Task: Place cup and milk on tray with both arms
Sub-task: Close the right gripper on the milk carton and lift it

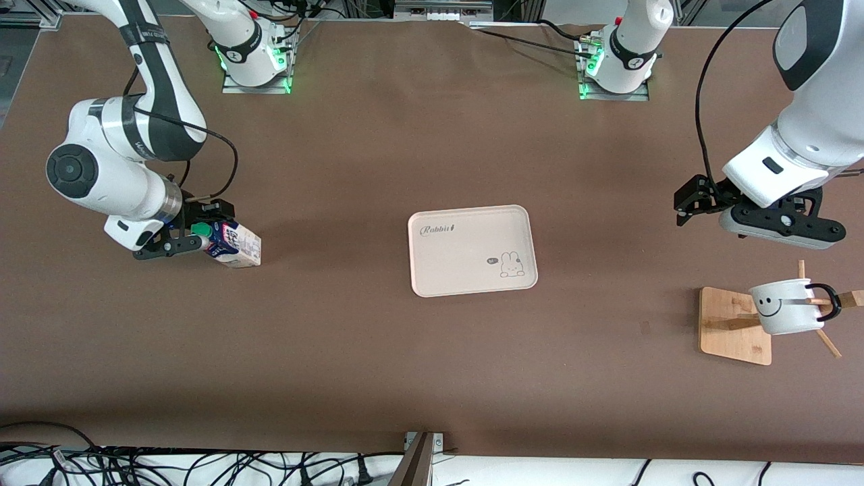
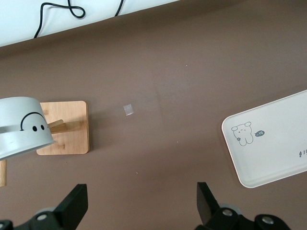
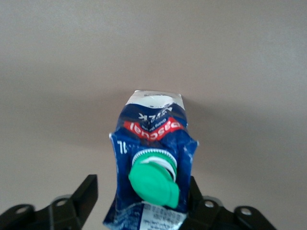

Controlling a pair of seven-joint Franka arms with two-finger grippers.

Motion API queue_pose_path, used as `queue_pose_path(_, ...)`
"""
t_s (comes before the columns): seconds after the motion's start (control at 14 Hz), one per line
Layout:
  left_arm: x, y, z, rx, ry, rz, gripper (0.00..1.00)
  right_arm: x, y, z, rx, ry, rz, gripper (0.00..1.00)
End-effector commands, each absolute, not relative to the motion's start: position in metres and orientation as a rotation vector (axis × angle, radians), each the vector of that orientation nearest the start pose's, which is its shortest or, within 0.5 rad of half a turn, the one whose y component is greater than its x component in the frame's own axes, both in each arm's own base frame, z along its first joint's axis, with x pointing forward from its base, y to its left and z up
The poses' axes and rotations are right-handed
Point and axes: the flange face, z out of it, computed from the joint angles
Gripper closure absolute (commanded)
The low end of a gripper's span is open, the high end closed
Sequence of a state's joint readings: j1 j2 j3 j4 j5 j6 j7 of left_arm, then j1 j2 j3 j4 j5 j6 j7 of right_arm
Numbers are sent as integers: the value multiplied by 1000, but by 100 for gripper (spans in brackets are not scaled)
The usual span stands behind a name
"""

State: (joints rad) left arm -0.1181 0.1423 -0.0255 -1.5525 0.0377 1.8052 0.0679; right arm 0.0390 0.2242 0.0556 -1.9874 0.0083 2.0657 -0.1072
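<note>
Nearest the camera, the cup (image 1: 790,307) hangs on its wooden rack (image 1: 736,325) below the spread, empty left hand (image 1: 683,210), while the right hand (image 1: 192,236) brackets the milk (image 1: 233,244), not clearly pinching, well apart from the tray (image 1: 472,250) on the counter (image 1: 378,148).

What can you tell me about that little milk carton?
The milk carton is small, dark blue and white, with a red label band and a round green cap. It stands on the brown table toward the right arm's end, apart from the tray. The right gripper straddles its top; one finger looks clear of it.
</note>
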Motion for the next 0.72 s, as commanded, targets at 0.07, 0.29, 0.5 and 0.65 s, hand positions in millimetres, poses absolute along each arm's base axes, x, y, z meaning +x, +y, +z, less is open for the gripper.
queue_pose_path(0.07, 615, -85, 579, -3070, 330, -177, 0, 576, 50, 336, -3115, -302, 221, 40)
queue_pose_path(0.29, 615, -84, 579, -3070, 328, -177, 0, 577, 50, 339, -3116, -302, 214, 55)
queue_pose_path(0.5, 614, -88, 579, -3070, 335, -177, 0, 581, 56, 349, -3115, -307, 192, 57)
queue_pose_path(0.65, 614, -88, 579, -3070, 335, -177, 0, 585, 72, 365, -3109, -335, 180, 57)
